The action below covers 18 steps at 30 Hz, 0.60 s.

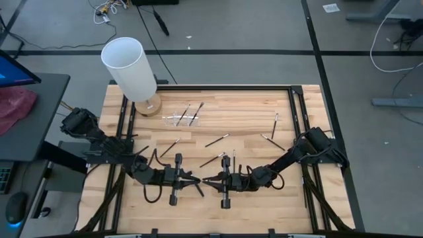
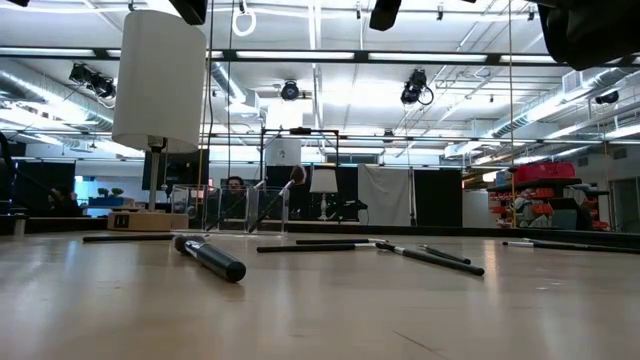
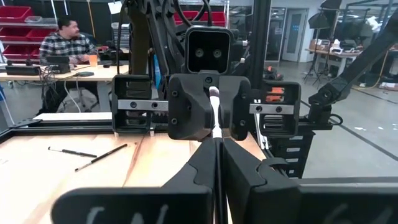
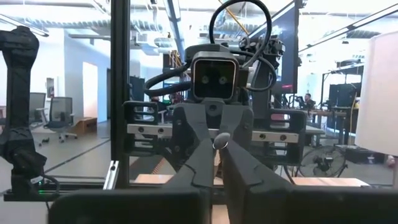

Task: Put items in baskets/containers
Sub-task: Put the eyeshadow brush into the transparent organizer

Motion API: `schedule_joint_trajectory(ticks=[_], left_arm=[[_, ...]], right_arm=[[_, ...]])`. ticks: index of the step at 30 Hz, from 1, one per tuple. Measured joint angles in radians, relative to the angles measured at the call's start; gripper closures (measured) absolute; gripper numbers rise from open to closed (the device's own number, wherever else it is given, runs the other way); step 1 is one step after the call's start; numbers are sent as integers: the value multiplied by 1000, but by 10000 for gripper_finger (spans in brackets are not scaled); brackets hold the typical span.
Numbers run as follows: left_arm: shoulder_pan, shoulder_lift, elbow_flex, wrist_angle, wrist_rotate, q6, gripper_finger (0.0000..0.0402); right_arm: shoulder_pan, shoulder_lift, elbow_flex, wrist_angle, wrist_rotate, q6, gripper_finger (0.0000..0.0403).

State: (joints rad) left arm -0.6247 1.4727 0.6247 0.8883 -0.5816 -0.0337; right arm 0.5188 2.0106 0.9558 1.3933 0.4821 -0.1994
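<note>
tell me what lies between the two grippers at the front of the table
In the high view, only a short gap of bare wood separates the left gripper from the right gripper, which face each other tip to tip; a dark-handled brush shows at the left gripper's fingertips, just below the gap.

Legible text, labels, brands, numbers, signs: none readable in any view; no lettering can be made out on any object

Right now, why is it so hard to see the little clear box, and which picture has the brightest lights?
High view: the clear holder barely stands out from the wood, only faint glints mark it. Low view: ceiling lights glare brightest, and the near brush looks soft.
</note>
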Motion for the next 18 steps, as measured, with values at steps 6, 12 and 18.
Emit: schedule_joint_trajectory(ticks=[6, 12, 18], left_arm=[[0, 0, 0, -10, -17, 0, 358], [0, 0, -1, -102, -75, 21, 291], [24, 0, -2, -221, -83, -33, 233]], right_arm=[[1, 0, 0, -11, 8, 15, 393], [24, -87, 0, -276, 117, 68, 398], [22, -205, 0, -599, 130, 225, 399]])
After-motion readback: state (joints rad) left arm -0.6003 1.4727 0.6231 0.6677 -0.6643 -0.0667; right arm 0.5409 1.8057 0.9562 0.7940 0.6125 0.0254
